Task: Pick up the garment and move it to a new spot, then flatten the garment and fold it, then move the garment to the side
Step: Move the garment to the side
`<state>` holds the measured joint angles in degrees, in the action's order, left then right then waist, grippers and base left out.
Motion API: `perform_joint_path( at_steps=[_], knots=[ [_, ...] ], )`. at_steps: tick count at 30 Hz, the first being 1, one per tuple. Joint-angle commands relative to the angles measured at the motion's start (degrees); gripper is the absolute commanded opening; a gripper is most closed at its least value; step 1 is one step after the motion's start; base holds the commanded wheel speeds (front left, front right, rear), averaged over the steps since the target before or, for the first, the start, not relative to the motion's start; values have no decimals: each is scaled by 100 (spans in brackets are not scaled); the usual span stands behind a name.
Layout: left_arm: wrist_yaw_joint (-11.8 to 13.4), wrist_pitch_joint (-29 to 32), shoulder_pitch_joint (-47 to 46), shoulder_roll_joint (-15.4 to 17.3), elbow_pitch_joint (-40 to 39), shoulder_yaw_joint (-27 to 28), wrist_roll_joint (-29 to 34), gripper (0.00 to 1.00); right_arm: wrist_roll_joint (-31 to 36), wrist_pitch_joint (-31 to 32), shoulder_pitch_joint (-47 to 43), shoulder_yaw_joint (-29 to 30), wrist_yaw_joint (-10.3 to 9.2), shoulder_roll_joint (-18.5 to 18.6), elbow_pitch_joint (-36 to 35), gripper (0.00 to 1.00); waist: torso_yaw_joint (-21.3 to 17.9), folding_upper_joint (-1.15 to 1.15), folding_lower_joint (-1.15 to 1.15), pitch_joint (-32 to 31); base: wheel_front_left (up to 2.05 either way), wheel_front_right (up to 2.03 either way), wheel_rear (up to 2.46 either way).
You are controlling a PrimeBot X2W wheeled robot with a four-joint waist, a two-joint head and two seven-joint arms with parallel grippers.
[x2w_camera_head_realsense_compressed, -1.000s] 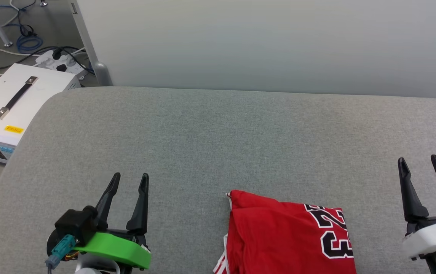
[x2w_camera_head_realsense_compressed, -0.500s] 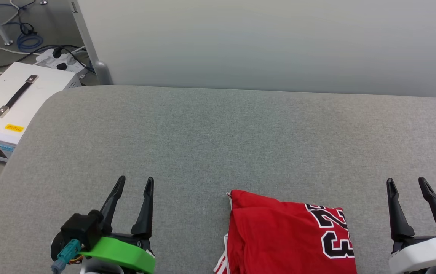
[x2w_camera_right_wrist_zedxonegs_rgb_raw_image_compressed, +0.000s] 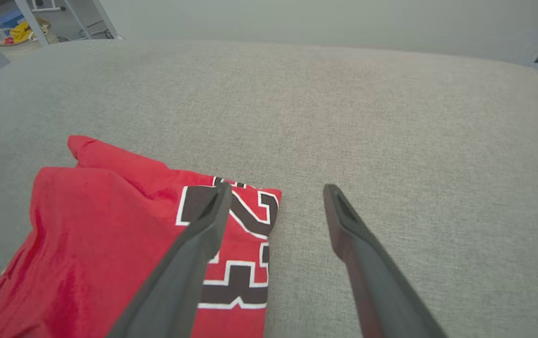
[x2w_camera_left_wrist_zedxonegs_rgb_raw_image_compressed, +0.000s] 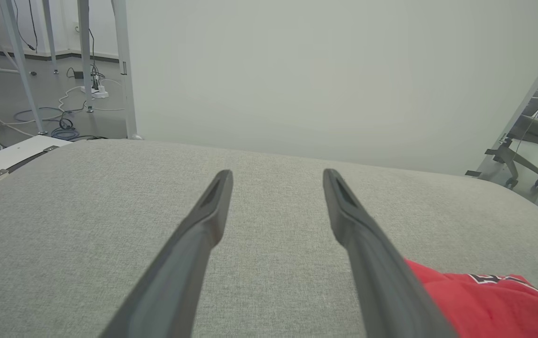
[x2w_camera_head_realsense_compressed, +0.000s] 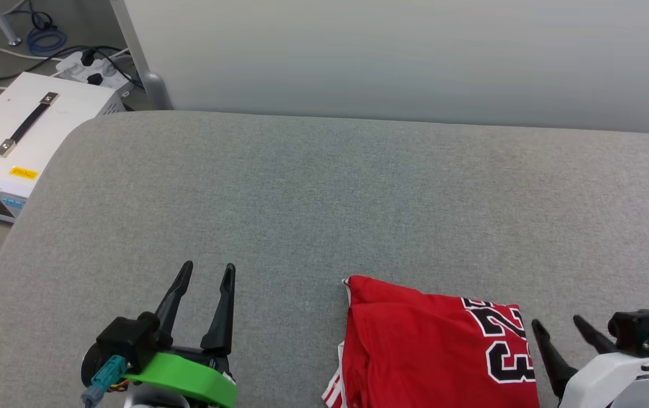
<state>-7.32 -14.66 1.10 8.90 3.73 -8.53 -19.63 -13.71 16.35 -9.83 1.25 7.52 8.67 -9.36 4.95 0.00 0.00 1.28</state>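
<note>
The garment (x2w_camera_head_realsense_compressed: 426,345) is a red shirt with a black, white-outlined 23, lying folded on the grey padded table (x2w_camera_head_realsense_compressed: 324,192) near its front edge. It also shows in the right wrist view as the garment (x2w_camera_right_wrist_zedxonegs_rgb_raw_image_compressed: 109,244) and in the left wrist view as the garment (x2w_camera_left_wrist_zedxonegs_rgb_raw_image_compressed: 485,300). My left gripper (x2w_camera_head_realsense_compressed: 208,272) stands open to the garment's left, well apart from it, with nothing between its fingers. My right gripper (x2w_camera_head_realsense_compressed: 559,326) is open just right of the garment's right edge. In its wrist view the right gripper (x2w_camera_right_wrist_zedxonegs_rgb_raw_image_compressed: 276,190) has its left finger over the number.
A white case with a black handle (x2w_camera_head_realsense_compressed: 24,141) stands on the floor beyond the table's left edge, with a power strip and cables (x2w_camera_head_realsense_compressed: 86,62) behind it. A pale panel (x2w_camera_head_realsense_compressed: 403,56) runs along the table's far edge. A basket (x2w_camera_right_wrist_zedxonegs_rgb_raw_image_compressed: 19,40) sits on the floor.
My right gripper has drawn back toward the front edge and in toward the garment's right side. The left gripper has shifted slightly right. The head camera has tilted a little.
</note>
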Motion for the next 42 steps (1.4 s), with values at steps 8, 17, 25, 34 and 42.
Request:
perform_joint_path(
  at_steps=[8,17,25,34,42],
  knots=[
    [-16,-34,-223,-16,18,-73,16,100,-317,2176,-67,20,-3,-48,-257,100,172,0,0,415,0,0,0],
    [-16,-34,-535,-29,-1,-135,20,100,-138,2739,424,-18,-3,-75,232,100,359,0,0,886,0,0,0],
    [-16,-34,-664,-38,35,-170,21,100,-182,2761,699,-452,-3,-14,951,61,436,0,0,1077,0,0,0],
    [-16,-34,-624,9,182,-159,85,100,-137,2322,916,-771,-3,270,1153,0,292,0,0,894,0,0,0],
    [-16,-34,-505,47,173,-413,27,100,275,2162,1215,-1276,-3,1129,637,0,-194,0,0,603,0,0,0]
  ],
)
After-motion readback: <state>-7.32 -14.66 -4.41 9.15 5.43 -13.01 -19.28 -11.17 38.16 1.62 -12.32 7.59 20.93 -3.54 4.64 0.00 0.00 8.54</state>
